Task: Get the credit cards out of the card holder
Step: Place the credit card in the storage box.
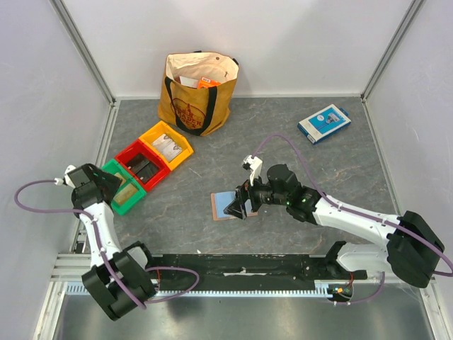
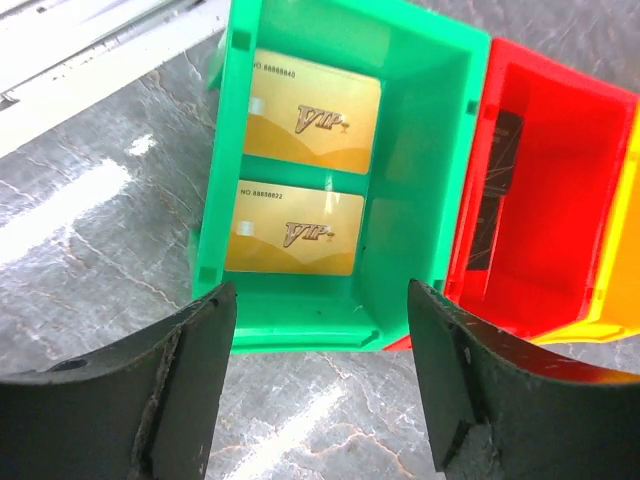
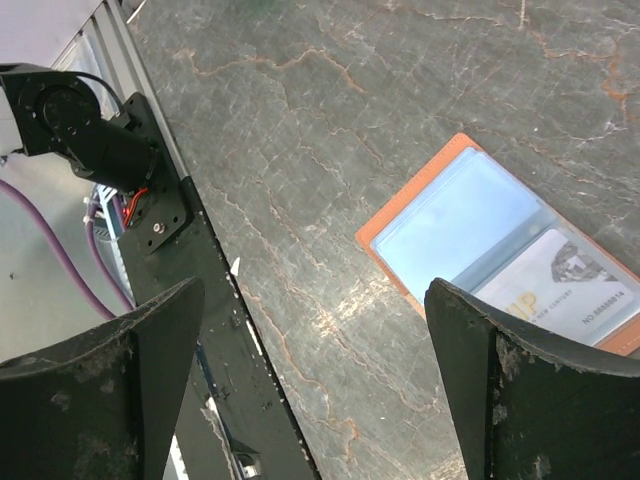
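Note:
The card holder (image 1: 221,207) lies open and flat on the table, tan-edged with pale blue lining; it also shows in the right wrist view (image 3: 465,215). One pale card (image 3: 565,285) still sits in its clear sleeve. My right gripper (image 1: 239,205) hovers over the holder's right half, open and empty (image 3: 315,300). Two gold VIP credit cards (image 2: 312,112) (image 2: 295,232) lie flat in the green bin (image 2: 420,150). My left gripper (image 1: 107,185) is open and empty (image 2: 320,300) just above the green bin's (image 1: 129,196) near edge.
A red bin (image 1: 145,164) and a yellow bin (image 1: 166,145) stand next to the green one. A tan tote bag (image 1: 198,92) stands at the back. A blue-and-white flat box (image 1: 323,123) lies back right. A black rail (image 3: 215,350) runs along the table's near edge.

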Controlling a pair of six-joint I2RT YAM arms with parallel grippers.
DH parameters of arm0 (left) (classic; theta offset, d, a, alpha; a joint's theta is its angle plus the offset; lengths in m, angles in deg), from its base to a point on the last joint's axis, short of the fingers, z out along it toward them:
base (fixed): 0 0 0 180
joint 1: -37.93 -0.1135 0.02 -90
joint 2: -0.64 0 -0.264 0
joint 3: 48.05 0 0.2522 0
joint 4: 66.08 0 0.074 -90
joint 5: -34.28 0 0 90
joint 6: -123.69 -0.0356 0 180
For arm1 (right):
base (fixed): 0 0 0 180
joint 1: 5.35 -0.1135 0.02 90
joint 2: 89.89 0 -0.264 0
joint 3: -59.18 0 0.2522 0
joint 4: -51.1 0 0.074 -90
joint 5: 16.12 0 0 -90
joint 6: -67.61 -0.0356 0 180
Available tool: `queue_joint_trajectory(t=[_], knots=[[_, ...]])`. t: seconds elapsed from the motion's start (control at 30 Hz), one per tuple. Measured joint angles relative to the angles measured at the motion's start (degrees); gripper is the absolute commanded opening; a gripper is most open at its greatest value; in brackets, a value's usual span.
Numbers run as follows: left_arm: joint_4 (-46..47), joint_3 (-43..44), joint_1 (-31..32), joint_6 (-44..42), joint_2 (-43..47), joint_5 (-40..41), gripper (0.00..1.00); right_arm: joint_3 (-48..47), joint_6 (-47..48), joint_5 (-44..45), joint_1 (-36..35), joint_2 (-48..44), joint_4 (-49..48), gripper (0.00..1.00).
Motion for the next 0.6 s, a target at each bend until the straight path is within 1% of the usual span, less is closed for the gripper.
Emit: queue_joint_trajectory(t=[0.17,0.27,0.43,0.6], knots=[[-5.51,5.16,0.5,-0.55,4.52,1.27,0.77,-1.38,0.02,4.26,0.0,0.0,2.49,0.98],[-7.69,7.58,3.15,-0.55,7.54,0.72,0.76,-2.1,-0.04,7.39,0.02,0.0,4.57,0.98],[-10.16,10.6,13.66,-0.46,11.8,-1.95,0.76,-2.71,-1.11,12.41,0.37,0.0,8.81,0.98],[-10.56,10.73,24.61,0.33,16.06,-5.64,0.73,-2.71,-2.51,17.44,0.74,0.0,13.53,0.96]])
